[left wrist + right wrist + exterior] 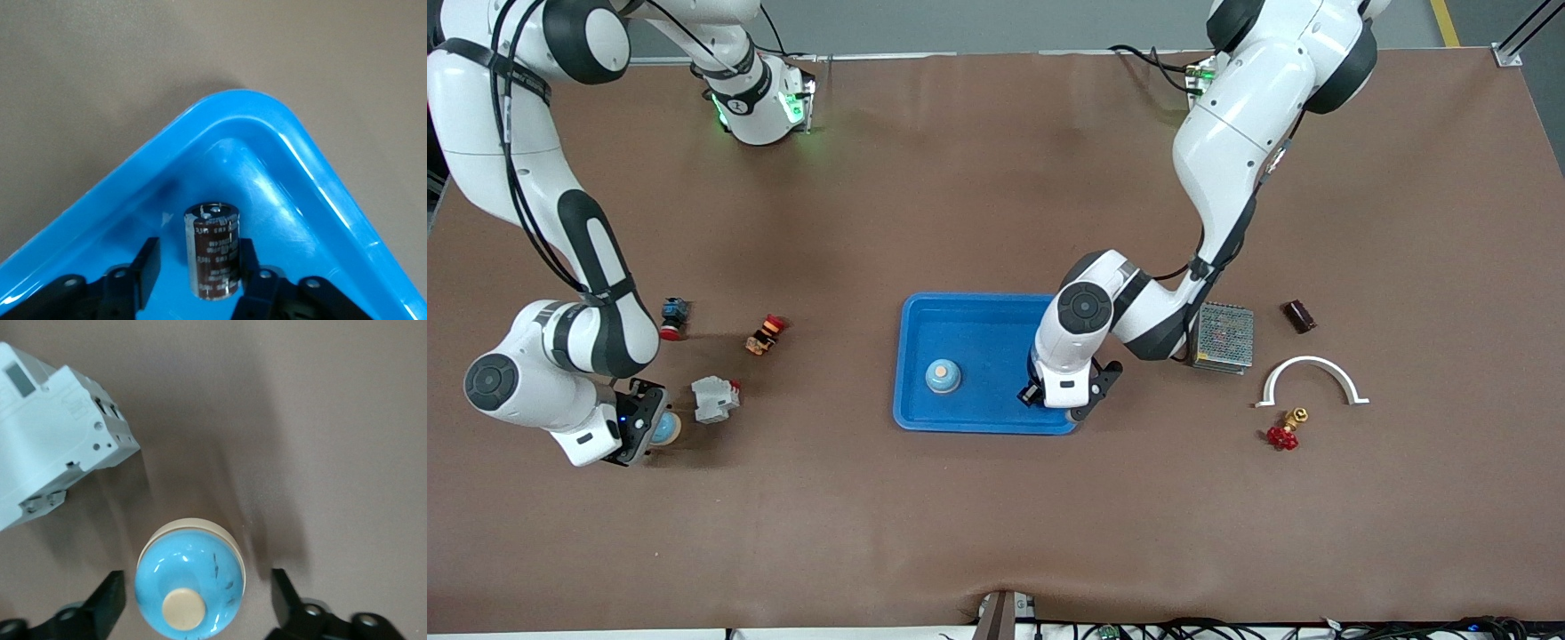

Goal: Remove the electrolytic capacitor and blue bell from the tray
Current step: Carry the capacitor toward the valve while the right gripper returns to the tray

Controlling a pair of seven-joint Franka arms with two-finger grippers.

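Observation:
A dark brown capacitor (213,250) lies on its side in a corner of the blue tray (233,113). My left gripper (199,270) is open around it, with one finger against its side and the other apart. In the front view the left gripper (1063,402) sits low over the tray's (925,311) corner nearest the left arm's end and hides the capacitor. A blue bell (943,375) with a cream button rests in the tray. Another blue bell (190,583) sits on the table between the open fingers of my right gripper (197,597), which is low over it (645,427).
Beside the right gripper lie a grey breaker (714,398), an orange-red button (765,334) and a blue-red switch (673,316). Toward the left arm's end lie a metal mesh box (1223,336), a dark block (1298,316), a white arch (1310,378) and a red valve (1283,433).

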